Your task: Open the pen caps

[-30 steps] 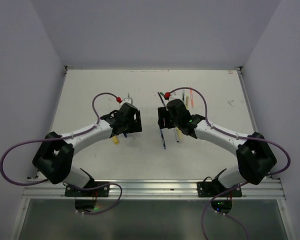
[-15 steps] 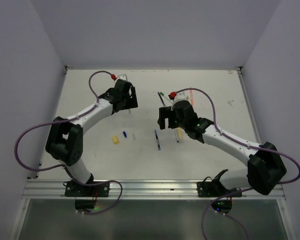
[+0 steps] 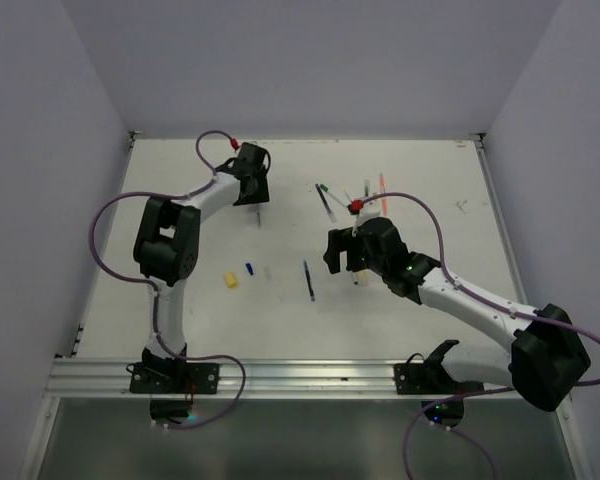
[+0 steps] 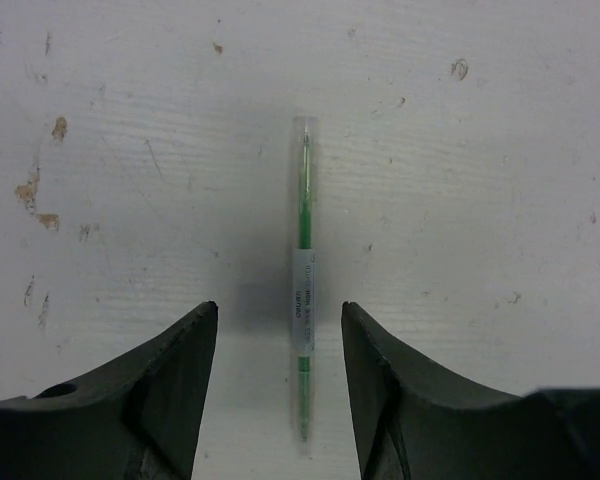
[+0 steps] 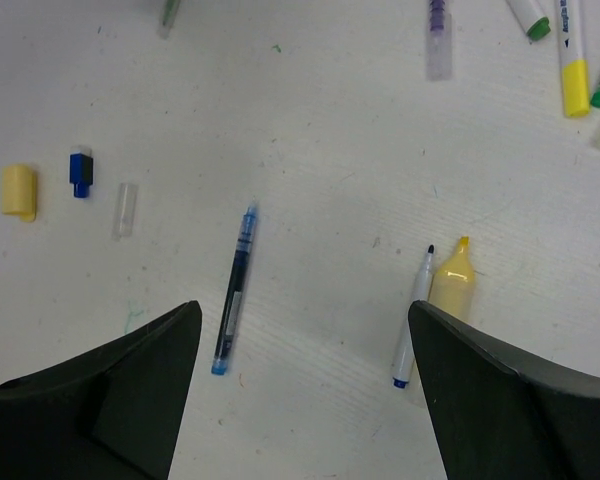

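Reaching farther back — left jaws astride green pen (image 4: 302, 330)

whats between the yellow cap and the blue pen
A blue cap and a clear cap lie between the yellow cap and the blue pen; the right wrist view shows it best.

I see a white tabletop (image 3: 280, 330), worn and a little dirty. In the left wrist view its surface carries brown spots (image 4: 30, 192) at the left side and some fine scratches. In the right wrist view there is a faint green mark (image 5: 132, 315) on it. Near its right edge lies a small pale scrap (image 3: 461, 205); I cannot tell what it is. Plain pale walls (image 3: 40, 150) stand at the left, the back and the right. A metal rail (image 3: 310, 375) runs along the near edge, and below it is a dark grey panel (image 3: 300, 440).
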### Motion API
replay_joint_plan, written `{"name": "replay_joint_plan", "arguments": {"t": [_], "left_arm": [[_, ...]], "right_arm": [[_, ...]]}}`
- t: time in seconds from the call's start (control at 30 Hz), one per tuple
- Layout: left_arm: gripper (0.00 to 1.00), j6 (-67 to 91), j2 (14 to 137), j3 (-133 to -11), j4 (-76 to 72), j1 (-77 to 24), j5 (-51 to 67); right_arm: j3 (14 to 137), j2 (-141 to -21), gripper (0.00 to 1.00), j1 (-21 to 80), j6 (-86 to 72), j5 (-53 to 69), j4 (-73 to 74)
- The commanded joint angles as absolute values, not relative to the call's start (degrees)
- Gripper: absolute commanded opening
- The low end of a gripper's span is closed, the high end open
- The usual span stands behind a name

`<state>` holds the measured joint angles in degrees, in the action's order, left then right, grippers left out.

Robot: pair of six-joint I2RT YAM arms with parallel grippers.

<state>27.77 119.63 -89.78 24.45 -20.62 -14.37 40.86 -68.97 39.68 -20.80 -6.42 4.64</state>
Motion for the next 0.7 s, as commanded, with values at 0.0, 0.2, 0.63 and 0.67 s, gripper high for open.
{"name": "replay_joint_plan", "arguments": {"t": [0.0,0.2,0.63,0.67], "left_arm": [[0.56,25.66,121.99,-92.90,25.84,-20.30,-13.10],[0.46,25.84,124.45,-93.25,24.79,-20.21,-12.13],[0.00,31.45,111.84,-79.84,15.40,-20.30,-7.40],[0.00,32.33,109.80,-77.80,13.81,-20.30,-6.08]], "right_arm": [[40.34,-67.85,0.88,39.38,-20.83,-5.54,1.93],[39.64,-67.68,0.88,39.46,-21.27,-5.27,1.67],[38.58,-64.95,0.88,39.64,-21.62,-0.26,-4.72],[38.41,-64.86,0.88,39.81,-21.97,2.61,-6.05]]}}
